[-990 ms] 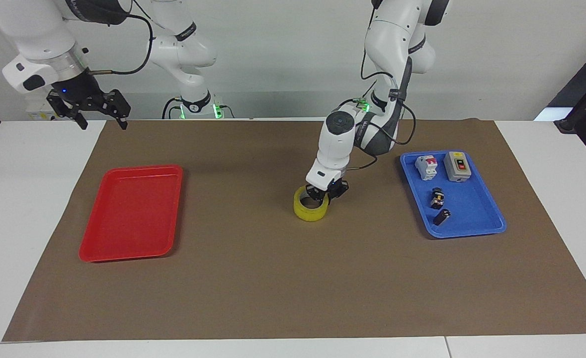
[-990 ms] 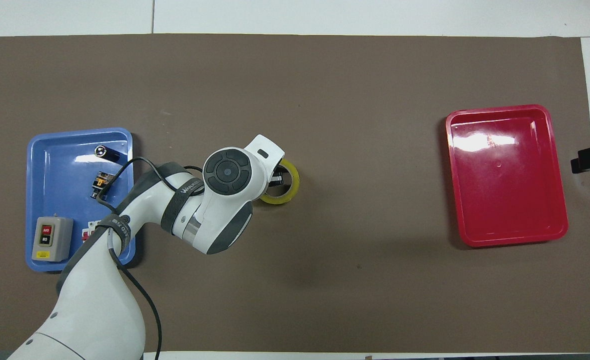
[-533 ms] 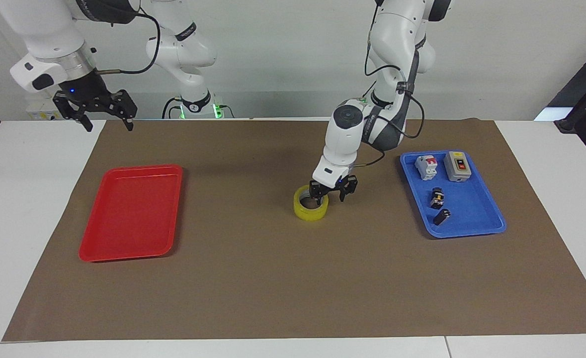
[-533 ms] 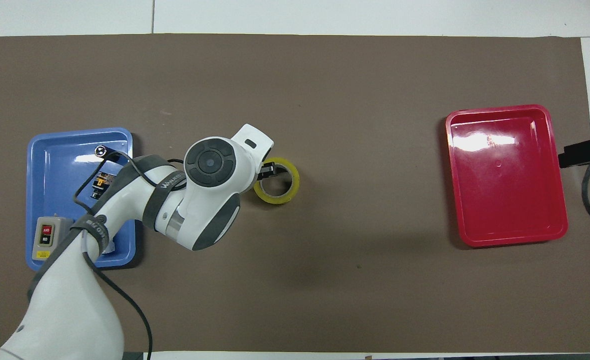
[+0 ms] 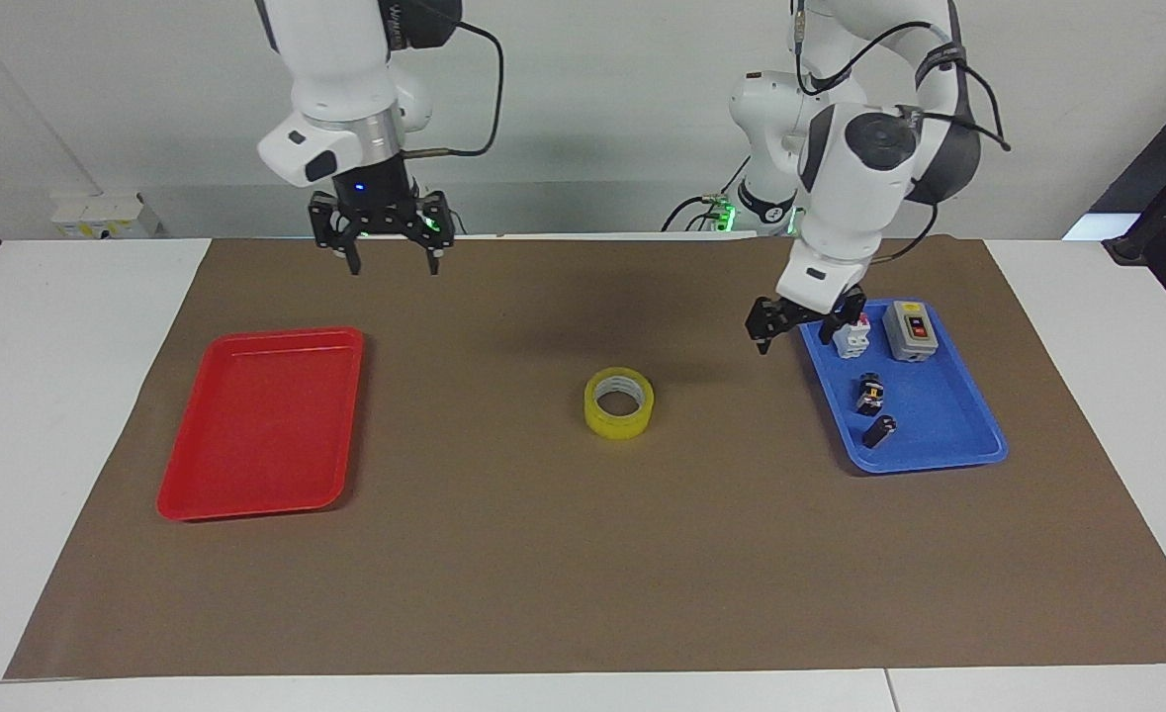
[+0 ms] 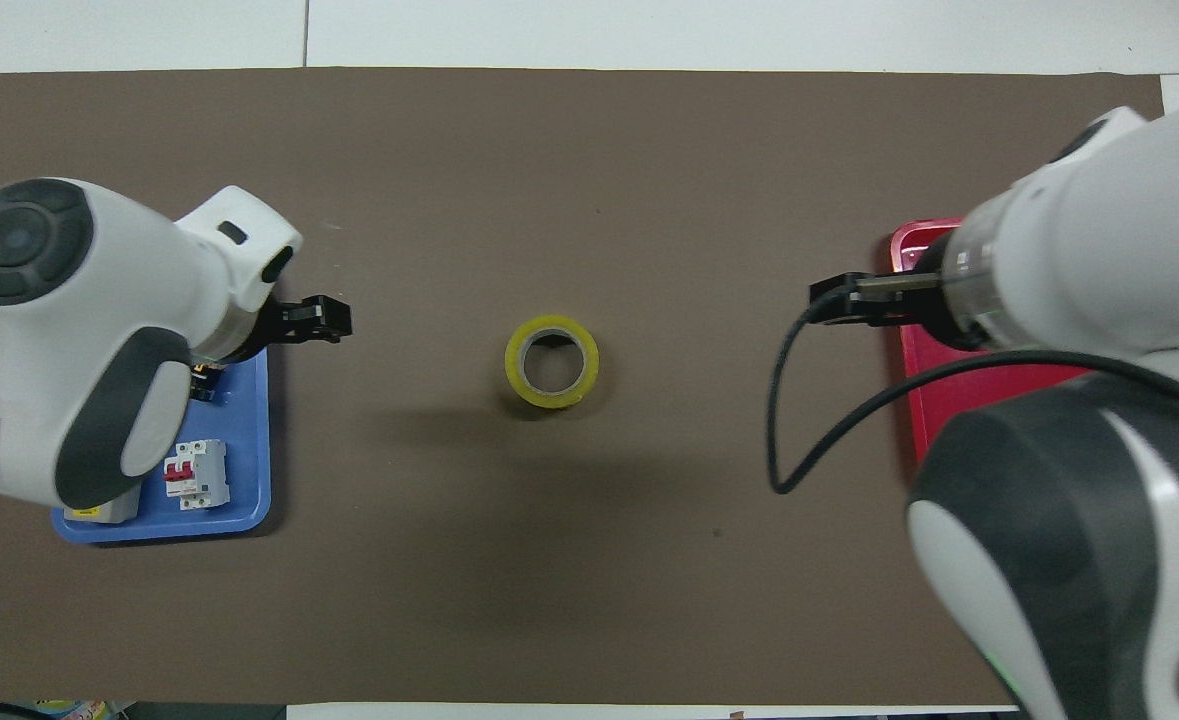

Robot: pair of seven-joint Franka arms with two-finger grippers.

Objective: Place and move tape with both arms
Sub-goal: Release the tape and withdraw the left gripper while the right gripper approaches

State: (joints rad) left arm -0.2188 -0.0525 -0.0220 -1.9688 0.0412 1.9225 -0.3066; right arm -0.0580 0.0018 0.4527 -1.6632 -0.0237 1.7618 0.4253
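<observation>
The translucent yellow tape roll [image 5: 619,402] lay flat on the brown worktop [image 5: 503,554], apart from both grippers. The left gripper [image 5: 806,324], fingers spread, hung over the blue tray's [image 5: 939,450] edge; the right gripper [image 5: 386,241], fingers spread, hung near the red tray.

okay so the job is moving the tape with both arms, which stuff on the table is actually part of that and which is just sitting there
Part of the job:
tape, flat on the brown mat, held by neither arm
left gripper, raised over the blue tray's edge
right gripper, raised, open

Just lying about:
blue tray
circuit breaker
switch box
two small dark parts
red tray
</observation>
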